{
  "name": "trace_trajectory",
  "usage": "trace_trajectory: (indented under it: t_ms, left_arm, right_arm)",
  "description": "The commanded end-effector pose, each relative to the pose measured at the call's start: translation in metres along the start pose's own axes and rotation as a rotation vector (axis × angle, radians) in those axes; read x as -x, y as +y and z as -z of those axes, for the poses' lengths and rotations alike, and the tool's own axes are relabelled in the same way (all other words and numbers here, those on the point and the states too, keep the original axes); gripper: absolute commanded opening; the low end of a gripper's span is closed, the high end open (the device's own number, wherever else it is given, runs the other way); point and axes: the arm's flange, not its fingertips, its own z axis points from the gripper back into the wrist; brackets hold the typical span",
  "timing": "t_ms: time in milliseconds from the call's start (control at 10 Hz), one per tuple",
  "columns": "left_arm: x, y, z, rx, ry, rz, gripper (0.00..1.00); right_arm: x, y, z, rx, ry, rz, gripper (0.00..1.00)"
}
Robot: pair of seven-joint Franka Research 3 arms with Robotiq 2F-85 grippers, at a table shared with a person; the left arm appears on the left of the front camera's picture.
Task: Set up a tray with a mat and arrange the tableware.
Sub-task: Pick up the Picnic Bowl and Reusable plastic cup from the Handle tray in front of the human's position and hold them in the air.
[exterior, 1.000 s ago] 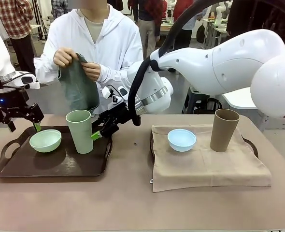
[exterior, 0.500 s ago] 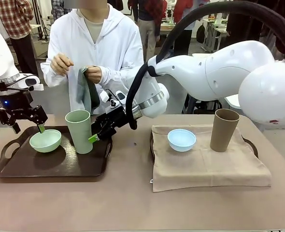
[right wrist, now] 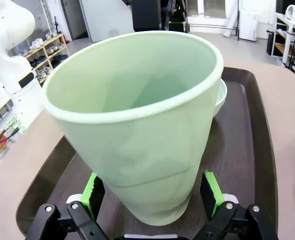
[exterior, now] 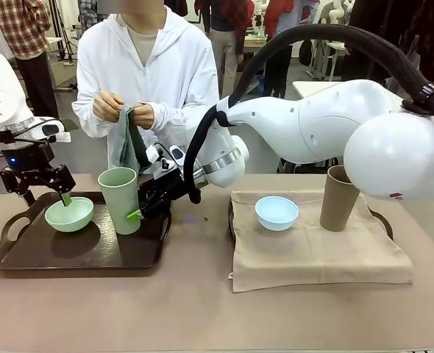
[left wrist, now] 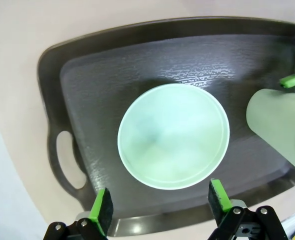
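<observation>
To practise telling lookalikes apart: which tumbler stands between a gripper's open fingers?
The pale green tumbler on the dark tray, flanked by the right gripper; the tan-brown tumbler stands on the mat.

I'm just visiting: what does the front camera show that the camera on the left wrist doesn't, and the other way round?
The front view adds a person across the table handling a dark green cloth, and a tan mat carrying a light blue bowl and a tan-brown tumbler. The left wrist view adds a look straight down into the pale green bowl, which is empty, and the tray's pebbled floor. Both have the dark tray, that bowl, the pale green tumbler and the open left gripper.
</observation>
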Motion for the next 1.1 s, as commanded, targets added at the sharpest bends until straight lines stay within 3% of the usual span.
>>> trace_trajectory:
  t_ms: [0,1000]
  left_arm:
    - [-0.008,0.004,0.011,0.024,-0.009,0.021,1.0]
    - [-0.028,0.027,0.05,0.072,-0.001,0.032,1.0]
  right_arm:
    - [-0.003,-0.007,0.008,0.03,-0.021,-0.008,1.0]
    - [-0.007,-0.014,0.014,0.054,-0.009,-0.015,1.0]
